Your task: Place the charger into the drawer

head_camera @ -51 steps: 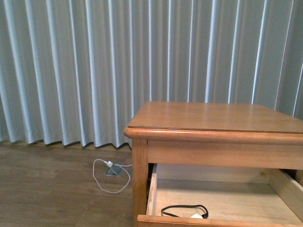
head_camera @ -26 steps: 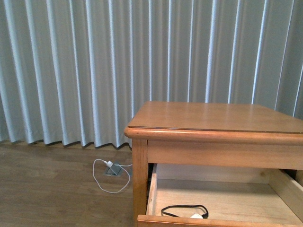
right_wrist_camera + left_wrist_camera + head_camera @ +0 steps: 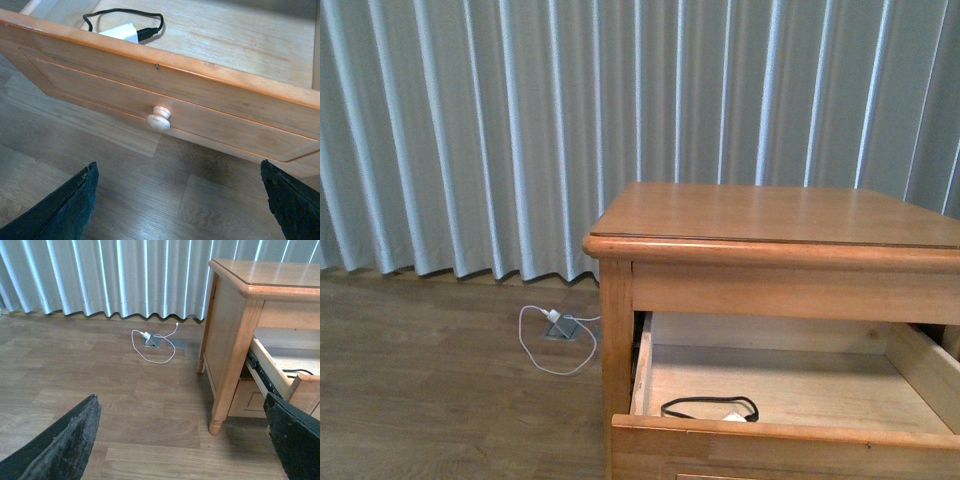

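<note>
I judge the main step done: the charger (image 3: 121,32) lies inside the open drawer (image 3: 210,107), its white block close behind the front panel and its black cable looped on the pale wood floor. What may remain is pushing the drawer shut by the knob (image 3: 159,118). My left end effector (image 3: 185,440) and right end effector (image 3: 177,200) both hang spread apart and hold nothing. The nightstand (image 3: 770,215) stands on wood flooring before a pleated grey curtain (image 3: 520,130); a white cable (image 3: 555,345) lies on the floor.
</note>
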{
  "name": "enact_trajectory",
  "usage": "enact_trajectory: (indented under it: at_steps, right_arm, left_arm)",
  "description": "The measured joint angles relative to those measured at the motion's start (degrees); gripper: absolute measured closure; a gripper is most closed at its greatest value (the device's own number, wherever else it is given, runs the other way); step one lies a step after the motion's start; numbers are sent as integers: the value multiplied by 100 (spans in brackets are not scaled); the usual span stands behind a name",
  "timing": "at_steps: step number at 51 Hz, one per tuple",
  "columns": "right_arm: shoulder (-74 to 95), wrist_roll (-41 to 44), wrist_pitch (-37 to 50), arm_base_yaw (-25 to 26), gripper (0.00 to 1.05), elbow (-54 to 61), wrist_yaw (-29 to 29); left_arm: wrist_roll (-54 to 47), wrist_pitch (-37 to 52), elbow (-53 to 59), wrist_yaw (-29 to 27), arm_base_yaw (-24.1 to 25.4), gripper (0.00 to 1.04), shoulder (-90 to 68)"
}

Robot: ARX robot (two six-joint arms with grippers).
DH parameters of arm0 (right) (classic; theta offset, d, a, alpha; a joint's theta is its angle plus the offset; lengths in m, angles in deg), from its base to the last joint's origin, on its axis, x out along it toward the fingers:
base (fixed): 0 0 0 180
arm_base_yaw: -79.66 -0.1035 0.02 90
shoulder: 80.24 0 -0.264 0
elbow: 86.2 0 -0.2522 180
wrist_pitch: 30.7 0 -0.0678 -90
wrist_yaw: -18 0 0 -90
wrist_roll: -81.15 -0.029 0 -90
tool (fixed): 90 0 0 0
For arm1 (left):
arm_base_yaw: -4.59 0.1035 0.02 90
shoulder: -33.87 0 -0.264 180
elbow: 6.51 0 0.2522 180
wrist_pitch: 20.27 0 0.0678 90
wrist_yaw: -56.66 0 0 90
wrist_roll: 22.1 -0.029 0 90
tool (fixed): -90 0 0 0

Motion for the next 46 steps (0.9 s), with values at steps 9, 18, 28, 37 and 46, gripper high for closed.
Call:
enact_trajectory:
  at_steps: [9,18,28,37,46]
  right_arm:
    - [1169,-221,363,-83,9,-625,374]
    - [1987,-380,643,-83,9,-1034,616]
    - [2588,-599,979,-83,9,-1491,861]
    - [3051,-669,1150,-90,9,-1980,1121]
    - [3606,-813,1300,-122,9,-2559,1445]
  left_arm:
    - [0,0,0,-2,0,6,0]
    - [0,0,0,-2,0,6,0]
    - [0,0,0,-2,0,6,0]
    - [0,0,0,-2,0,6,0]
    - [0,0,2,-2,0,6,0]
